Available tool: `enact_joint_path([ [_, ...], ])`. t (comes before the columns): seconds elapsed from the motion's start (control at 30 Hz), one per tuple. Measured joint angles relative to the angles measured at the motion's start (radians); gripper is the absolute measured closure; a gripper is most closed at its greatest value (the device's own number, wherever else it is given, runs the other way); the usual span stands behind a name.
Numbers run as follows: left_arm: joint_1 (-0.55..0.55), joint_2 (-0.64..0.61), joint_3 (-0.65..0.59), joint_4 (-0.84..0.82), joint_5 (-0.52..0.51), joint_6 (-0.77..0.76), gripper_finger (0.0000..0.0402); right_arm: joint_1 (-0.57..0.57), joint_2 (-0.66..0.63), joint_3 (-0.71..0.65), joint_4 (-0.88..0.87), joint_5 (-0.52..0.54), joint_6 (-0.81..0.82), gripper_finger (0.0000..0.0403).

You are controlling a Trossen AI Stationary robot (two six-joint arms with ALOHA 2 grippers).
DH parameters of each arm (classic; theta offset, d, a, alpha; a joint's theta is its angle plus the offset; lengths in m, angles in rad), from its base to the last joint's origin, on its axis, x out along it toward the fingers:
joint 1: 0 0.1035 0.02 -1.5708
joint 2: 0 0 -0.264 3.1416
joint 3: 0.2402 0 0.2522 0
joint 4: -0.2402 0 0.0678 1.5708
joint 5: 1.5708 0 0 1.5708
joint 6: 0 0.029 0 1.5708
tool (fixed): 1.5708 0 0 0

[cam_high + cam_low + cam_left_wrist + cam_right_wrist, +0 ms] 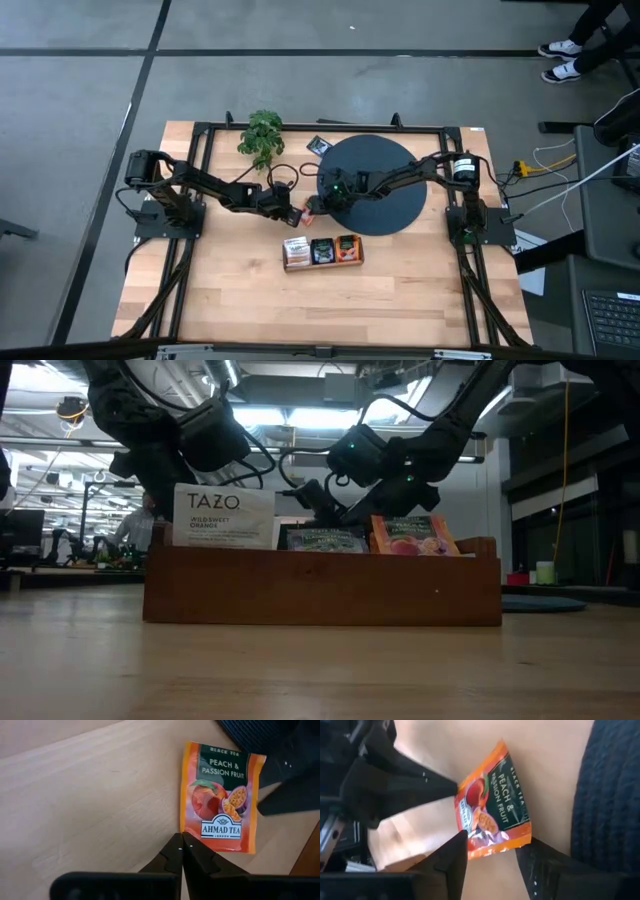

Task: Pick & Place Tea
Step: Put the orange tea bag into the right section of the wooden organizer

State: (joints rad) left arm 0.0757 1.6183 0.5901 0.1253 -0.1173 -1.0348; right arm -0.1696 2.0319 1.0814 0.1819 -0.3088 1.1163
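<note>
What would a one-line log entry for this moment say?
left hand: shut, tips at peach tea packet | right hand: straddling same packet | tray: three tea kinds

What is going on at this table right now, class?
Two robot arms are working on one orange peach and passion fruit tea packet lying on the wooden table beside the black disc. The left gripper, fingers shut, presses its tip against the packet's edge. The right gripper has its fingers either side of the packet. Nearby, a wooden tray already holds three kinds of upright packets.
</note>
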Motion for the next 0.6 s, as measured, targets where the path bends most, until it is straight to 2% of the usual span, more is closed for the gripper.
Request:
enact_joint_path([
  [0.3,0.000,-0.001,0.001,-0.002,0.005,0.012,0.0400,-0.001,0.000,0.001,0.001,0.057,-0.024,0.0291],
  [0.6,0.000,-0.003,0.002,-0.002,0.036,0.050,0.0386,-0.001,0.000,0.001,0.021,0.016,-0.074,0.0394],
])
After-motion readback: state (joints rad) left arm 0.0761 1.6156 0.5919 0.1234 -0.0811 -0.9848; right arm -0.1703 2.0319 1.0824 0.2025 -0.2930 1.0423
